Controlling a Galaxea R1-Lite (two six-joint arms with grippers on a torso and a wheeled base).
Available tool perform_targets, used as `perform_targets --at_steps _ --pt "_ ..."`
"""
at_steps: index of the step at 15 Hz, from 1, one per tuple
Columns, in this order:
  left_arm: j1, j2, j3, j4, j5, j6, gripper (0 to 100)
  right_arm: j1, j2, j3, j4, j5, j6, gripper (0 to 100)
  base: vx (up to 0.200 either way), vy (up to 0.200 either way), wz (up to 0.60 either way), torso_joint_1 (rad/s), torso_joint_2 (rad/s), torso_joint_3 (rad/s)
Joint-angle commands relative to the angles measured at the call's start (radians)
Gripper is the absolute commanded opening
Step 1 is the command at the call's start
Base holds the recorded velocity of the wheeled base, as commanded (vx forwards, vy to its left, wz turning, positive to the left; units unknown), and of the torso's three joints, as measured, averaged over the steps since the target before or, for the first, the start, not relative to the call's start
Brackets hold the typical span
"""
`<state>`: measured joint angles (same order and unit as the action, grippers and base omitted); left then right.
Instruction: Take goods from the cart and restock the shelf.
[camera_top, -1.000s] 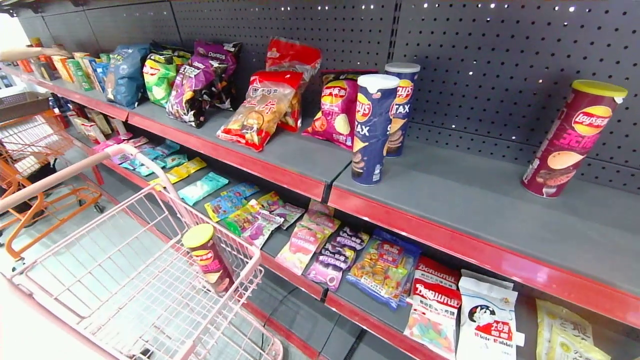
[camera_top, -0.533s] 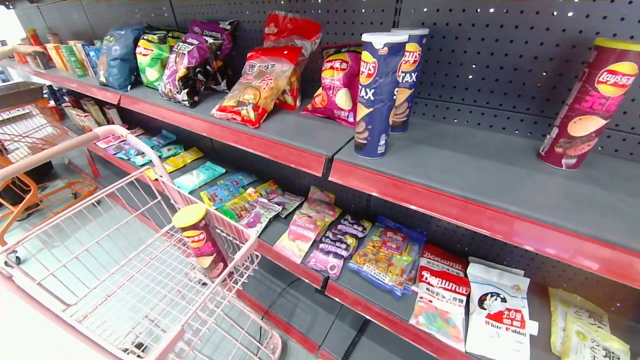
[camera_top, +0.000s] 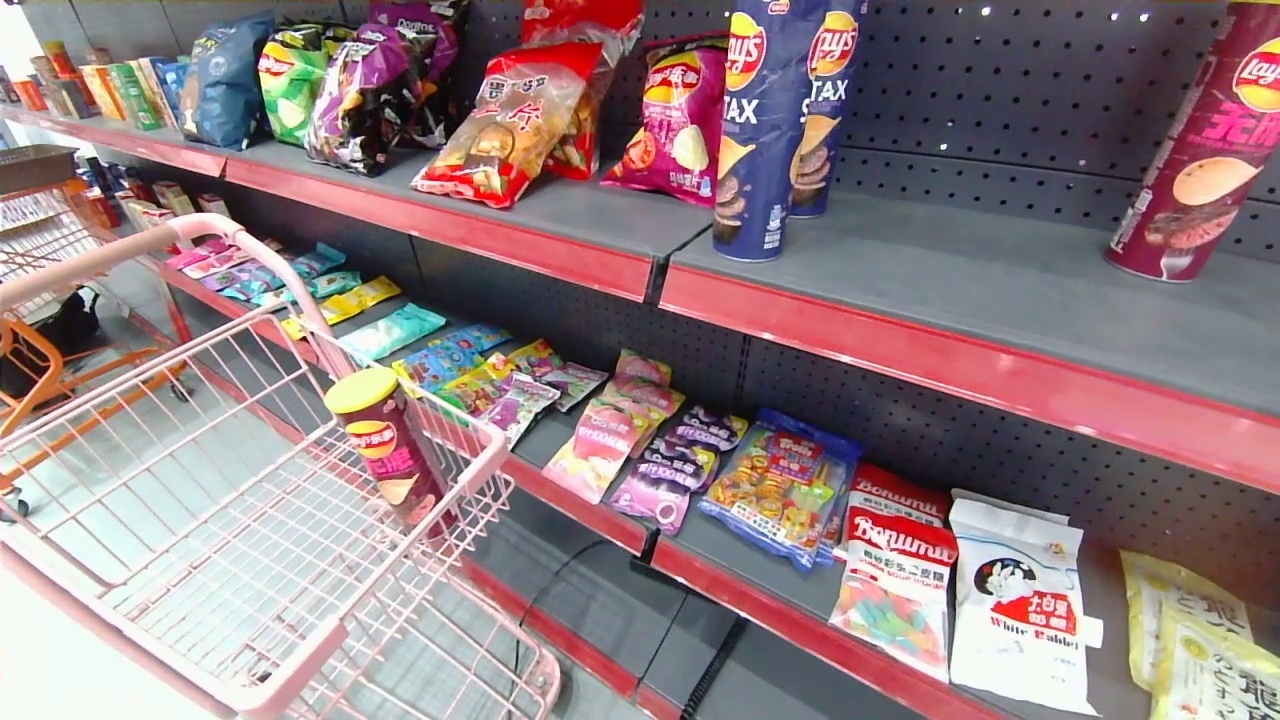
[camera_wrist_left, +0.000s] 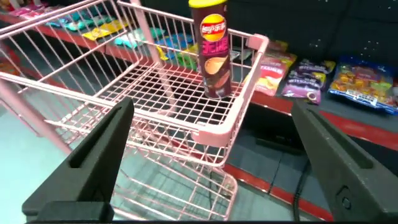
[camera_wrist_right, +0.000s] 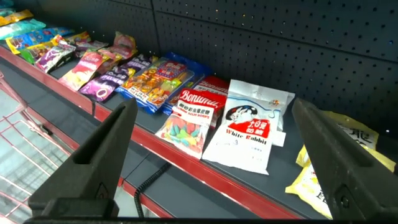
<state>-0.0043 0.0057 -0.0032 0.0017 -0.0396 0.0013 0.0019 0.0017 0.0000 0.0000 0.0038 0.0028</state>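
Four chip cans are in view: a front blue can (camera_top: 752, 140) and a rear blue can (camera_top: 825, 110) on the upper shelf (camera_top: 950, 270), one maroon can (camera_top: 1195, 150) farther right on it, and one yellow-lidded can (camera_top: 385, 450) in the pink cart (camera_top: 100, 258). There are two carts, counting the orange cart (camera_top: 30, 345). The upper shelf's bags include two red-and-clear bags (camera_top: 510, 125), two purple bags (camera_top: 365, 95), one magenta bag (camera_top: 675, 120), two green bags (camera_top: 285, 80) and one dark blue bag (camera_top: 220, 80). The right end of the lower shelf (camera_top: 780, 610) holds two red candy bags (camera_top: 895, 595), two white candy bags (camera_top: 1020, 610) and two yellow bags (camera_top: 1180, 615).
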Motion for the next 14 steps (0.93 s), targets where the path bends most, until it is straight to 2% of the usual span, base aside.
perform_targets --at_steps 1,2,3,4,5,6,7,8,9,10,11,14 --pt "-0.025 0.362 -0.408 -0.017 0.013 -0.198 100 0.001 0.001 0.0 0.0 0.001 -0.001 100 0.0 0.0 0.0 -0.012 0.06 0.041" --pt "-0.023 0.519 -0.557 -0.017 0.092 -0.233 100 0.001 0.001 0.0 0.0 0.001 0.0 100 0.0 0.0 0.0 0.0 0.0 0.0" --pt "-0.02 0.622 -0.601 -0.02 0.144 -0.222 100 0.001 0.001 0.0 0.0 0.001 -0.003 100 0.0 0.0 0.0 0.0 0.0 0.0" --pt "-0.017 0.735 -0.6 -0.034 0.17 -0.158 100 0.001 0.001 0.0 0.0 0.001 -0.001 100 0.0 0.0 0.0 0.0 0.0 0.0" --pt "-0.013 0.847 -0.581 -0.081 0.171 -0.133 100 0.001 0.001 0.0 0.0 0.001 -0.001 100 0.0 0.0 0.0 0.0 0.0 0.0" --pt "0.013 0.973 -0.541 -0.193 0.17 -0.141 100 0.001 0.001 0.0 0.0 -0.001 0.0 100 0.0 0.0 0.0 0.0 0.0 0.0" --pt "0.05 1.122 -0.497 -0.373 0.153 -0.136 100 0.001 0.001 0.0 0.0 -0.001 0.0 100 0.0 0.0 0.0 0.0 0.0 0.0" --pt "0.05 1.218 -0.478 -0.511 0.113 -0.126 100 0.001 0.001 0.0 0.0 -0.001 0.0 100 0.0 0.0 0.0 0.0 0.0 0.0" --pt "0.056 1.286 -0.466 -0.58 0.055 -0.122 100 0.001 0.001 0.0 0.0 -0.001 0.0 100 0.0 0.0 0.0 0.0 0.0 0.0" --pt "0.056 1.286 -0.466 -0.58 0.055 -0.122 100 0.001 0.001 0.0 0.0 -0.001 0.0 100 0.0 0.0 0.0 0.0 0.0 0.0" --pt "0.058 1.363 -0.445 -0.585 -0.022 -0.119 100 0.001 0.001 0.0 0.0 -0.001 0.0 100 0.0 0.0 0.0 0.0 0.0 0.0" --pt "0.059 1.459 -0.442 -0.591 -0.028 -0.122 100 0.001 0.001 0.0 0.0 -0.001 0.0 100 0.0 0.0 0.0 0.0 0.0 0.0"
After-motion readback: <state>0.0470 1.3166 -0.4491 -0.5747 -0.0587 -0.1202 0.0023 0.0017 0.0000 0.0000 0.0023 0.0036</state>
